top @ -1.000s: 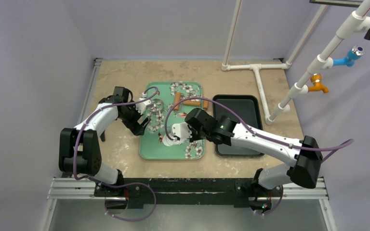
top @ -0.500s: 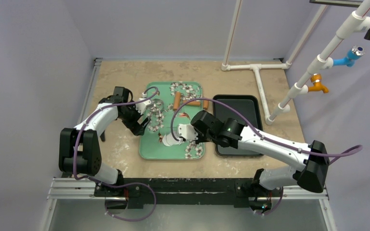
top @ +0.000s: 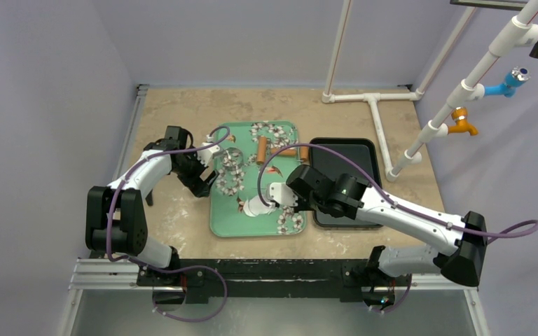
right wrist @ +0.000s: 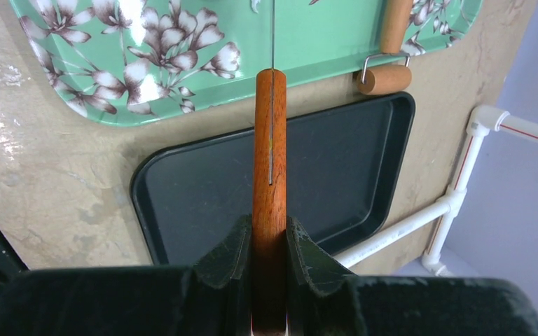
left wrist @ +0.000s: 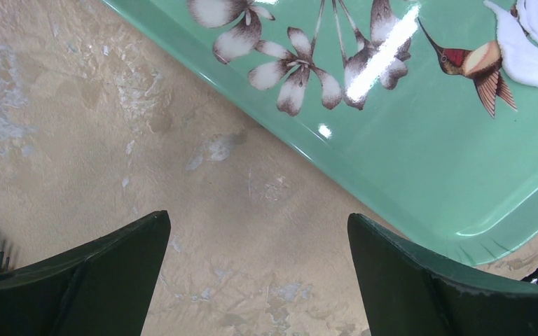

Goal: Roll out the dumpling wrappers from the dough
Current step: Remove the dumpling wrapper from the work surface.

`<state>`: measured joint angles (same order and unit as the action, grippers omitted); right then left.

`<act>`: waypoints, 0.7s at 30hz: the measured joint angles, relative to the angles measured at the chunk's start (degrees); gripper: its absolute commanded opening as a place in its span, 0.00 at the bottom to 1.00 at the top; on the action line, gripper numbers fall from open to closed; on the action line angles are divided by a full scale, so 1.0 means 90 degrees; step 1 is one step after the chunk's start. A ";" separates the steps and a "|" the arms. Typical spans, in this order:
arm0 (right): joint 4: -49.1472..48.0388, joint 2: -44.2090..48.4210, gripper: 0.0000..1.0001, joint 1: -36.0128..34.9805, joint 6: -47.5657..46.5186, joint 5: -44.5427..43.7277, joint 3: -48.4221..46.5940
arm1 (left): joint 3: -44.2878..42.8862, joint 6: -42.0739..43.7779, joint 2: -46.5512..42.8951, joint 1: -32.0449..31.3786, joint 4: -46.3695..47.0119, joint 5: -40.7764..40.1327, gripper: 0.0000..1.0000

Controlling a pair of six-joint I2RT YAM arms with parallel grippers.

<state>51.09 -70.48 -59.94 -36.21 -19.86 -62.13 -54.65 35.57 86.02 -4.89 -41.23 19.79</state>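
Note:
My right gripper (top: 280,197) (right wrist: 270,225) is shut on the brown wooden handle (right wrist: 270,140) of a thin-bladed tool. It holds the tool over the near part of the green floral tray (top: 228,218). A white mass (top: 255,207) lies on the tray at the tool's tip. In the left wrist view, soft white dough (left wrist: 525,59) lies flattened beside a hummingbird print. My left gripper (top: 205,179) (left wrist: 259,231) is open and empty, low over the table beside the tray's left edge (left wrist: 427,154). No separate round wrappers show.
A wooden roller (top: 258,146) (right wrist: 387,49) lies at the green tray's far right. A metal ring cutter (top: 230,158) sits on the tray's left part. A black tray (top: 343,150) (right wrist: 336,175) stands to the right. White pipes (top: 375,105) run along the back right.
My right arm has drawn nearer and to the right with the thin-bladed tool. The white mass and the green tray have shifted slightly right with it. The left arm has stayed put.

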 measured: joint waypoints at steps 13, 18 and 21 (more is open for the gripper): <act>0.0070 0.0185 0.00 0.0002 0.0243 0.0330 -0.1005 | 0.0000 0.0075 -0.0002 0.0000 -0.0107 0.0321 1.00; 0.0189 0.0248 0.00 0.0010 0.0697 0.0670 -0.1377 | 0.0000 0.0124 -0.0002 0.0000 -0.0204 0.0461 1.00; 0.0590 0.0204 0.00 0.0015 0.1294 0.1076 -0.1770 | 0.0000 0.0124 0.0000 0.0000 -0.0221 0.0498 1.00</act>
<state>56.40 -68.64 -59.81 -24.56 -10.17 -78.06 -54.65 36.69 86.02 -4.89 -43.22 24.27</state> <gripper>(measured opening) 0.138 0.998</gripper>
